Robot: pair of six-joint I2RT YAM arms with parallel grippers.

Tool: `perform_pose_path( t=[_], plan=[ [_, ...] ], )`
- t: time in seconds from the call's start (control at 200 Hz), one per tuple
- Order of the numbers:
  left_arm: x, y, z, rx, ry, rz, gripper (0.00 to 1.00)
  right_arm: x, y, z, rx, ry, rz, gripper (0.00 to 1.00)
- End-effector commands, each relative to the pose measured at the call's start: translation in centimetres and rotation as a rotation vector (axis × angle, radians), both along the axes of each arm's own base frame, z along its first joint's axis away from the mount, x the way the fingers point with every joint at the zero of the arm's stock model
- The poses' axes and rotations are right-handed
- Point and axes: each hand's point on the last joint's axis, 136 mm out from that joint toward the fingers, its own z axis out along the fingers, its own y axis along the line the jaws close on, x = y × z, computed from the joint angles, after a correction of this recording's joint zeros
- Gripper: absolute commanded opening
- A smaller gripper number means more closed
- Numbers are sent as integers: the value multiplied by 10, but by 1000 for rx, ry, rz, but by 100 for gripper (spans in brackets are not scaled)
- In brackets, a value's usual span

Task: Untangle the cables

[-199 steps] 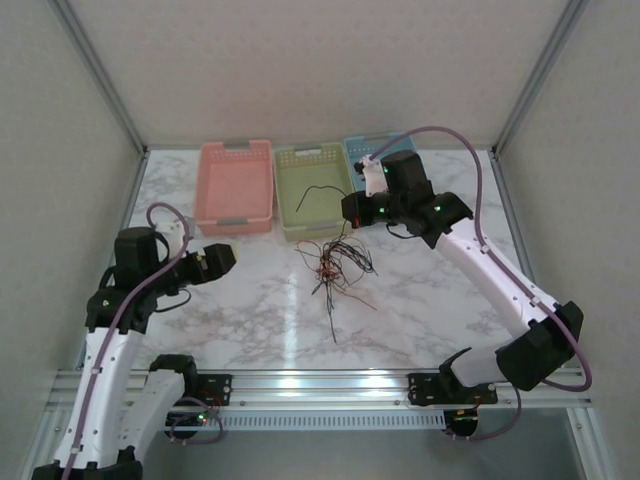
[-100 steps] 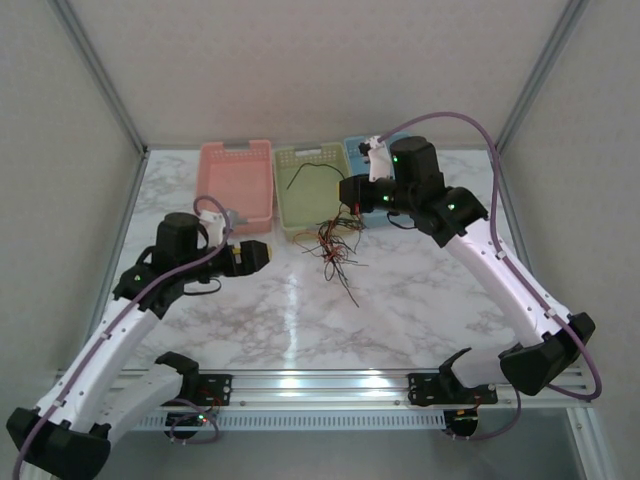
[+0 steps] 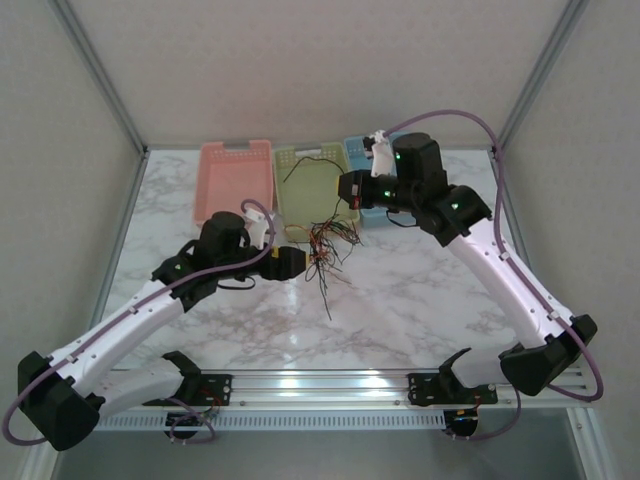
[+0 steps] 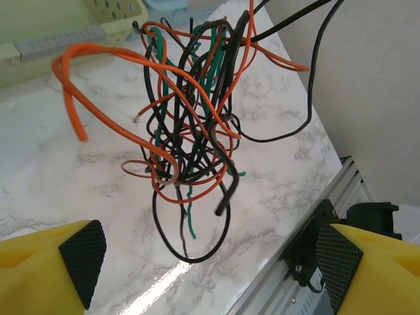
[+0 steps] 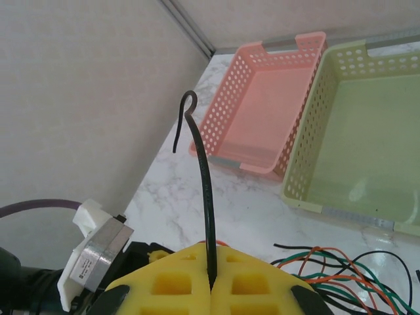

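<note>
Cables (image 3: 325,245) hung tangled above the surface (image 3: 420,300), long axis 12-to-6, tail toward 6. Right jaws clenched on a black strand (image 5: 208,197), tip toward 12. Left jaws released at tangle's 9.

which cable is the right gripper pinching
The black cable, standing up alone from the shut right gripper; the orange and green ones are bunched in the tangle.

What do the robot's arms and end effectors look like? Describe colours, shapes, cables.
The left arm and right arm have white links, black joints with green lights, and purple cables. The left end effector and right end effector have yellow fingers; the left's carry black cross-hatched pads.
</note>
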Motion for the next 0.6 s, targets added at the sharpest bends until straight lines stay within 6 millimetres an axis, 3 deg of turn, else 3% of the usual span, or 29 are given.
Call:
perform_pose_path(
  t=[0.0,0.17,0.39,0.596],
  plan=[
    [6,-8,25,-57,-85,-9,87,-12,2,40,97,-63,23,0],
    [6,-21,29,-78,-123,-57,86,-24,14,59,173,-50,74,0],
    [18,-20,23,1,-159,-38,85,-30,17,77,235,-26,90,0],
    [23,-32,29,-60,-153,-53,89,-33,16,76,237,-7,93,0]
  ],
)
